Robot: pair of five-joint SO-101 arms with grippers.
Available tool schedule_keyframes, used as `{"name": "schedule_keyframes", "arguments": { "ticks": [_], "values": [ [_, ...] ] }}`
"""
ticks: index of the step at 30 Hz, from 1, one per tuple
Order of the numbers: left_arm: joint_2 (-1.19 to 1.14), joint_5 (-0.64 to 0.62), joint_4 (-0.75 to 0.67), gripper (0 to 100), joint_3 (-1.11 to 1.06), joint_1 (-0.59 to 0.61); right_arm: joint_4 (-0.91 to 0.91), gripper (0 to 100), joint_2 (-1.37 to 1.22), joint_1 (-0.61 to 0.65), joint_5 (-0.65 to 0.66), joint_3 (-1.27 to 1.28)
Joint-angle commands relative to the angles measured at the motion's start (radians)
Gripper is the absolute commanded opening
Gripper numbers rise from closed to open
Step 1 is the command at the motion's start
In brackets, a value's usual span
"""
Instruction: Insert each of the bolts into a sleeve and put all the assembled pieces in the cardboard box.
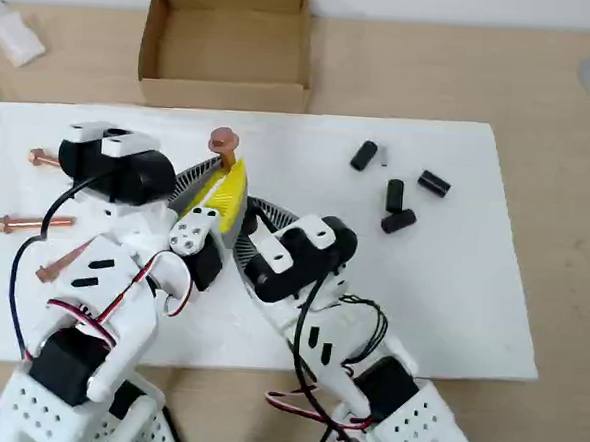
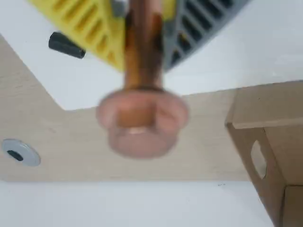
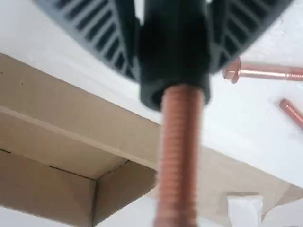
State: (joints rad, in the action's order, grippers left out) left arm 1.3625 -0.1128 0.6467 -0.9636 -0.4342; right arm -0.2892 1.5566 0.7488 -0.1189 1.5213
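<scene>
The copper-coloured, flange-headed metal bolt (image 2: 142, 120) is held between the two arms over the white sheet (image 1: 469, 322). Its head points toward the open brown cardboard box (image 1: 223, 94) and lies just short of the box's front wall. Its threaded end runs through a short black cylindrical sleeve (image 3: 173, 71) and sticks out well past it in the right wrist view. I judge the bolt to be stiff, solid and fairly heavy for its size, with a smooth shank that could slide in a loose pinch. The sound places to grip are therefore the shank just behind the head or the body of the sleeve. The sleeve looks light and rigid, and it may slip along the thread if the pair is tilted. The left claw (image 2: 142, 28), with one yellow finger and one grey, is pressed together on the bolt's shank close behind the head. The right claw (image 3: 173, 19), dark and ribbed, is closed tight around the sleeve, with the thread passing out between its fingers. Further out, three more copper bolts (image 1: 34, 224) lie on the sheet beside the left arm. Four loose black sleeves (image 1: 395, 195) lie in a cluster well apart on the other side, and the wooden table (image 1: 544, 86) carries it all.
</scene>
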Motion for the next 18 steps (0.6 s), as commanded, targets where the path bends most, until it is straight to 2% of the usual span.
{"name": "schedule_keyframes", "arguments": {
  "ticks": [1,10,18],
  "values": [
    [0.012,0.0,-0.026,1,0.005,-0.018,0.031,0.9,0.018,-0.016,0.008,-0.054],
    [0.019,0.04,-0.029,1,-0.054,-0.017,0.029,0.9,0.018,-0.016,0.008,-0.056],
    [0.021,0.086,-0.149,1,-0.106,0.04,0.026,0.9,0.018,-0.015,0.008,-0.056]
  ]
}}
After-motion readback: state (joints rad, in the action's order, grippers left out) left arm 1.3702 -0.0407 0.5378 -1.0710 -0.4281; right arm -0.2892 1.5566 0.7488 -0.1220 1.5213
